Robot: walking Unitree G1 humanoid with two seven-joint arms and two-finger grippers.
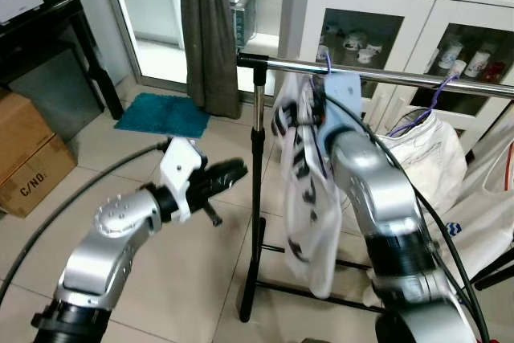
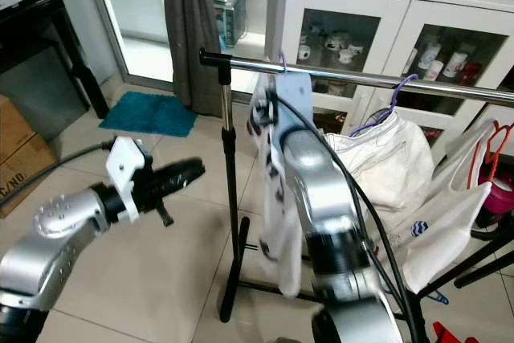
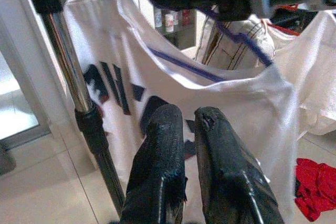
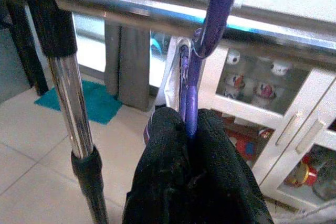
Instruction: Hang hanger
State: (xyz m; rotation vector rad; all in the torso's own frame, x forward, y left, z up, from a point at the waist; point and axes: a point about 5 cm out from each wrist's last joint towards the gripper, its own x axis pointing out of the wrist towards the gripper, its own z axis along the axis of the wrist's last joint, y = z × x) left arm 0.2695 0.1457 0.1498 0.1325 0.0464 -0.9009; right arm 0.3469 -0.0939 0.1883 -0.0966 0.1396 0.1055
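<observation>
Hanger [image 4: 195, 77] | hooked over rail [image 4: 157, 17] | pinched in right gripper [image 4: 190, 129]

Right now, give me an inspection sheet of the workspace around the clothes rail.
Surface: tiled floor; chrome rail on a black stand.
Job's things: purple hanger carrying a white printed shirt, hook over the rail.
Clutter: a second purple hanger with a white garment, white tote bag, cardboard boxes.
Grippers: right gripper shut on the hanger's neck under the rail; left gripper jaws slightly open, holding nothing, facing the shirt.
Cables: black cables along both arms.
Surroundings: white glass-door cabinet, grey curtain, teal mat.
</observation>
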